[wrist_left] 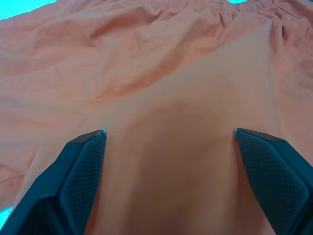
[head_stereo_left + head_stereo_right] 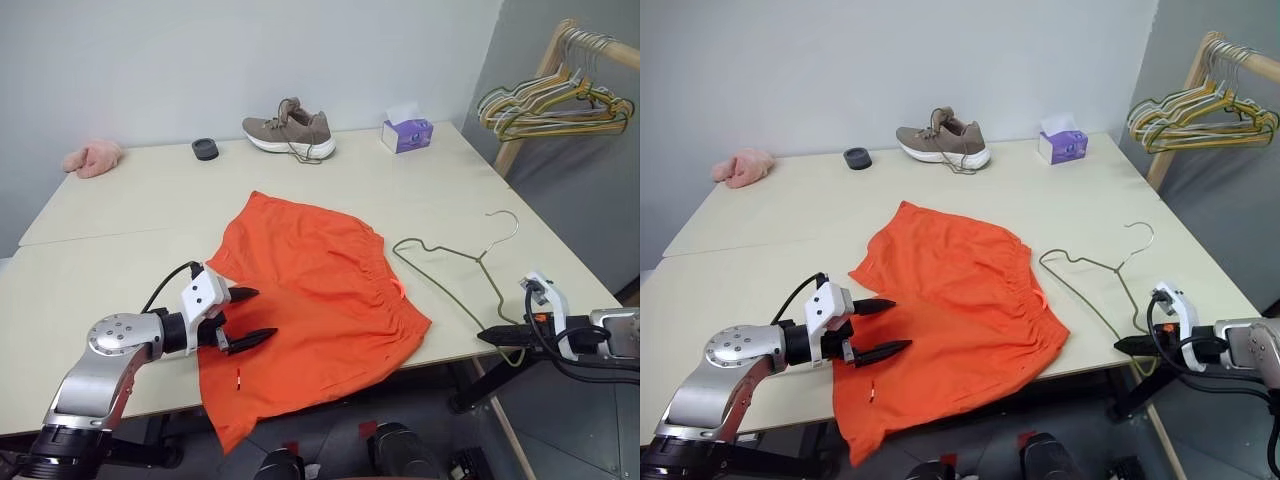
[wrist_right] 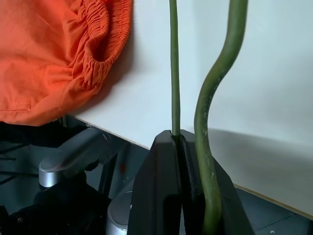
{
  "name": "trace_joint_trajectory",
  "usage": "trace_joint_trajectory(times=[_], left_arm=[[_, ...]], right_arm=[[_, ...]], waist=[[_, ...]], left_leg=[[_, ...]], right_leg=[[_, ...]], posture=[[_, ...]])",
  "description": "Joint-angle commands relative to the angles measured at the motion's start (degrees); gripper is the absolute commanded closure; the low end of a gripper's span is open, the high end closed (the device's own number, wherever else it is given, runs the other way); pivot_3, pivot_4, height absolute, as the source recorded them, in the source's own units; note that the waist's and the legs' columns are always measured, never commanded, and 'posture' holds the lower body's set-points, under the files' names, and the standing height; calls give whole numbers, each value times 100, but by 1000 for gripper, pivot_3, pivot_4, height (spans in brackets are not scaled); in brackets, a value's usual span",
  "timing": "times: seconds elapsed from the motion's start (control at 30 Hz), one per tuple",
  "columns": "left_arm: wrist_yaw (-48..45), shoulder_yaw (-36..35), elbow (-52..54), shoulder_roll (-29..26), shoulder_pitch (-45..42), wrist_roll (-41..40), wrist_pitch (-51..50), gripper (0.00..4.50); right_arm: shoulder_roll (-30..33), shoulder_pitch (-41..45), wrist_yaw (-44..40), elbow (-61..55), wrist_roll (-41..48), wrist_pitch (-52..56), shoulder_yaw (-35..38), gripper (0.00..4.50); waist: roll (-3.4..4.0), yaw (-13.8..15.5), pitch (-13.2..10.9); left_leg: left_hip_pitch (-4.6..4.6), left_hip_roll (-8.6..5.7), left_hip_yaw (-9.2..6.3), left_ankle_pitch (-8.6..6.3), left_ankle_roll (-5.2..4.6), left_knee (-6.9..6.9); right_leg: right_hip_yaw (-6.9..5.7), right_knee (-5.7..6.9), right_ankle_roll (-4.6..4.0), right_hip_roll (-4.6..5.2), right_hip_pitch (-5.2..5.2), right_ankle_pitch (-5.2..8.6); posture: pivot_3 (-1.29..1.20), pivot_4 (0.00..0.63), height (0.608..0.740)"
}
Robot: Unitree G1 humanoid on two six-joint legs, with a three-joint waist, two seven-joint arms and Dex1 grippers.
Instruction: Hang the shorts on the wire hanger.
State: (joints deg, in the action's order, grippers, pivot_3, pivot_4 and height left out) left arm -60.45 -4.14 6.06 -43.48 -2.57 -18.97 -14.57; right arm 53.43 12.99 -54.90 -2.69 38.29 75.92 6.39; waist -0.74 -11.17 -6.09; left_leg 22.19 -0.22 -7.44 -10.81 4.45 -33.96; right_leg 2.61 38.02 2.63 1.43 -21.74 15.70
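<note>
The bright orange soft fabric shorts (image 2: 315, 300) with the gathered elastic waistband are lying flat on the pale beige worktop (image 2: 130, 215), and one leg is drooping over the worktop's near edge. The left end effector (image 2: 248, 317) is hovering over the near left part of the shorts with its two black fingers (image 1: 80, 169) spread wide; whether they are touching the cloth cannot be told. The thin olive-green wire hanger (image 2: 450, 275) is held up just to the right of the shorts, its silvery hook curving away toward the far side, its near corner reaching past the worktop's edge. The right end effector (image 2: 500, 335) is sitting at that corner, right of the shorts, with its fingers pressed together and pinching one strand of the hanger's wire.

Well behind the shorts, a brown laced trainer (image 2: 288, 130), a small black round object (image 2: 205, 149) and a purple tissue box (image 2: 406, 133) are resting near the wall. A pink fluffy cloth (image 2: 93, 158) is lying far to the shorts' left. A bunch of yellow, green and pastel hangers (image 2: 555, 105) is hanging on a wooden rack beyond the shorts to the right.
</note>
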Motion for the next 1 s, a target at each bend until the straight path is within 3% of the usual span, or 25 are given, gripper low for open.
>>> trace_joint_trajectory(times=[0.03,1.0], left_arm=[[0,7,20,10,-64,2,88,54],[100,94,-86,100,-81,38,220,54]], right_arm=[[-45,79,24,-296,233,123,116,4500],[91,-339,146,-834,630,302,185,4500]], waist=[[0,-4,0],[1,-2,-1]], left_leg=[[0,0,1,0,0,0],[15,1,0,0,0,0]], right_leg=[[1,0,0,0,0,0],[1,1,0,-1,-13,0]], posture=[[-177,47,740],[-188,57,740]])
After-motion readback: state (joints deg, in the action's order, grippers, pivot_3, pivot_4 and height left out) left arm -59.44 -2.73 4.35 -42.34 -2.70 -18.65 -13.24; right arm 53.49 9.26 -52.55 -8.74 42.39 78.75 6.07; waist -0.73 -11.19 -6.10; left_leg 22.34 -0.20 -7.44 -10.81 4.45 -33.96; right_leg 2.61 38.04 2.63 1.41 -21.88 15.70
